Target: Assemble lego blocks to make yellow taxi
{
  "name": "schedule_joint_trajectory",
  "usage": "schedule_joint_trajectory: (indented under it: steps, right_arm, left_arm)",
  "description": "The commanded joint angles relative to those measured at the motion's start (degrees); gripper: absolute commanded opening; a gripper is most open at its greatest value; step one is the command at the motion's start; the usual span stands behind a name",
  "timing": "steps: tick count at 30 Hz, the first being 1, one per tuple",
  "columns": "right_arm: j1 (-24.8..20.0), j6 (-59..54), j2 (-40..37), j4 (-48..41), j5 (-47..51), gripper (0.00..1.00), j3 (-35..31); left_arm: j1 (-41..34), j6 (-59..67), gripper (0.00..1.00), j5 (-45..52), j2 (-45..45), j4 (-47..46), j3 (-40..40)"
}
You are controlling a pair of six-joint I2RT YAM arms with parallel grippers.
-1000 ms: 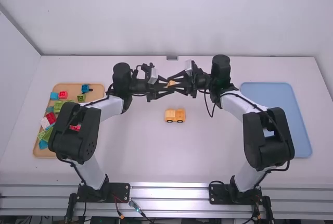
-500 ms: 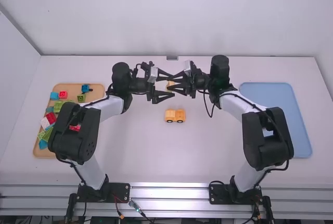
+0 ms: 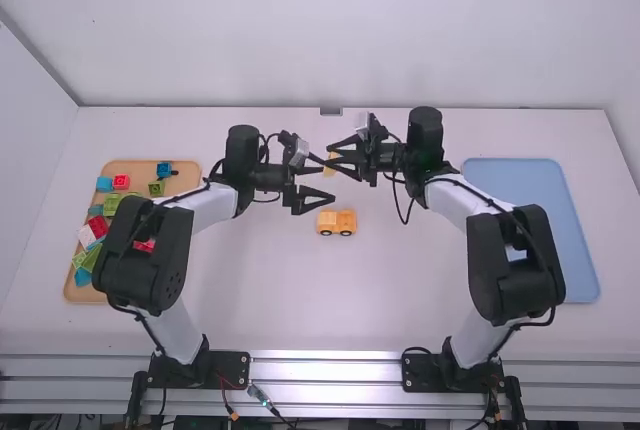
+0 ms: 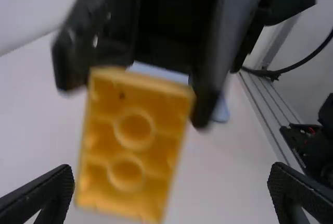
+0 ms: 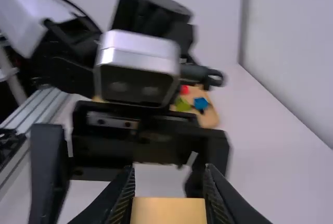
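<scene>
My right gripper (image 3: 345, 159) is shut on a yellow block (image 3: 331, 162) above the table's middle. In the right wrist view my right gripper (image 5: 169, 198) has the yellow block (image 5: 168, 211) between its fingers; in the left wrist view the block's hollow underside (image 4: 133, 143) shows. My left gripper (image 3: 326, 183) stands open just left of the block, not touching it; in the left wrist view my left gripper (image 4: 174, 187) is spread wide. A yellow car-shaped piece with dark wheels (image 3: 337, 222) sits on the table below and in front of the grippers.
A wooden tray (image 3: 180, 184) with several coloured blocks lies at the left, partly behind the left arm. A blue tray (image 3: 573, 230) lies at the right beside the right arm. The table (image 3: 300, 290) extends toward the arm bases.
My left gripper has opened, let go of the yellow block and moved slightly down toward the table. My right gripper still has the block and has barely moved.
</scene>
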Motion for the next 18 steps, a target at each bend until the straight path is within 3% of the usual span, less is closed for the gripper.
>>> schedule_joint_trajectory:
  steps: [1,8,10,12,14,18]
  right_arm:
    - [-1.22,-0.15,0.31,-2.86,8.57,0.25,-0.28]
    - [-1.86,-5.25,-1.68,-18.25,21.03,0.22,0.48]
    - [-1.57,-10.1,-2.01,-29.9,27.15,0.22,3.85]
    - [-1.18,-12.35,-2.01,-35.12,29.79,0.2,5.68]
    - [0.24,-17.88,-2.01,-48.65,37.29,0.19,10.45]
    - [2.51,-24.09,-1.99,-63.45,48.17,0.19,15.04]
  left_arm:
    - [0.17,7.28,0.99,-7.76,-1.14,-3.3,0.85]
    - [0.44,7.96,0.99,-13.9,-1.14,-5.95,0.85]
    - [0.46,8.66,0.99,-14.23,-1.14,-5.6,0.85]
    - [0.66,8.96,0.99,-15.74,-1.14,-5.73,0.85]
    - [1.16,8.98,0.99,-22.23,-1.14,-7.19,0.85]
    - [1.97,10.08,0.99,-28.81,-1.14,-9.9,0.85]
